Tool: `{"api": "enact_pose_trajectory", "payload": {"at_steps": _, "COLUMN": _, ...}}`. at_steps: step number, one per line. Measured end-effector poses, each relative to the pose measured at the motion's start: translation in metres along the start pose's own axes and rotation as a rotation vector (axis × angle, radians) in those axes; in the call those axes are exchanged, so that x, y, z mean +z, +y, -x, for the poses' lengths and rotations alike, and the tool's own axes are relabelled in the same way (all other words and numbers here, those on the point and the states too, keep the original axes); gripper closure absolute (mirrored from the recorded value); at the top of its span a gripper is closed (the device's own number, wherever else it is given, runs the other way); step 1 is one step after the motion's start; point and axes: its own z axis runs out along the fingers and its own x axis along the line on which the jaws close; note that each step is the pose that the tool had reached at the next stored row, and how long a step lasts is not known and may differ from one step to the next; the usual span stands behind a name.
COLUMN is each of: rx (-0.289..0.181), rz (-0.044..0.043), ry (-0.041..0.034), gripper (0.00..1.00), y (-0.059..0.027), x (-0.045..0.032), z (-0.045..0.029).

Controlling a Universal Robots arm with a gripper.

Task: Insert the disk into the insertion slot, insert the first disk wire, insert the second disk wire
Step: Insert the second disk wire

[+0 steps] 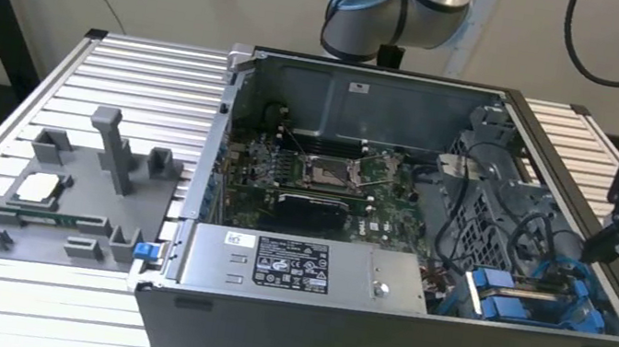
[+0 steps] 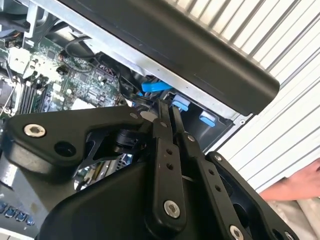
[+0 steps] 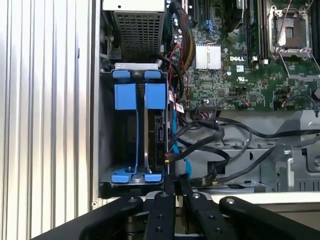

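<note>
The disk (image 3: 158,134) stands on edge in its blue carrier (image 3: 155,96) inside the insertion slot (image 3: 106,150), a grey metal bay in the case's near corner on the exterior view's right (image 1: 526,299). A second blue carrier (image 3: 125,96) sits beside it. My gripper (image 3: 177,181) hangs just over the bay's edge, its fingers (image 2: 162,116) pressed close together with nothing between them; a thin blue disk wire (image 3: 173,145) lies free beside the bay. In the exterior view the gripper (image 1: 591,252) reaches down over the case's right wall. Black wires (image 3: 220,132) lie beside the bay.
The open case holds a motherboard with a silver processor socket (image 1: 328,172) and a grey power-supply box (image 1: 295,266) at the front. A grey fixture with parts (image 1: 71,192) lies on the slatted table at the exterior view's left. A person's hand (image 2: 296,187) shows outside the case.
</note>
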Motion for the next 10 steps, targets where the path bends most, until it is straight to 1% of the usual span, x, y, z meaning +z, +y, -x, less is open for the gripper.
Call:
{"api": "enact_pose_trajectory", "payload": {"at_steps": 5, "rx": 0.0, "rz": -0.0021, "ry": -0.0001, "gripper": 1.0, "y": 0.0085, "x": -0.0089, "z": 0.0004}}
{"api": "enact_pose_trajectory", "payload": {"at_steps": 10, "rx": 0.0, "rz": -0.0069, "ry": -0.0002, "gripper": 1.0, "y": 0.0209, "x": -0.0141, "z": 0.0011}}
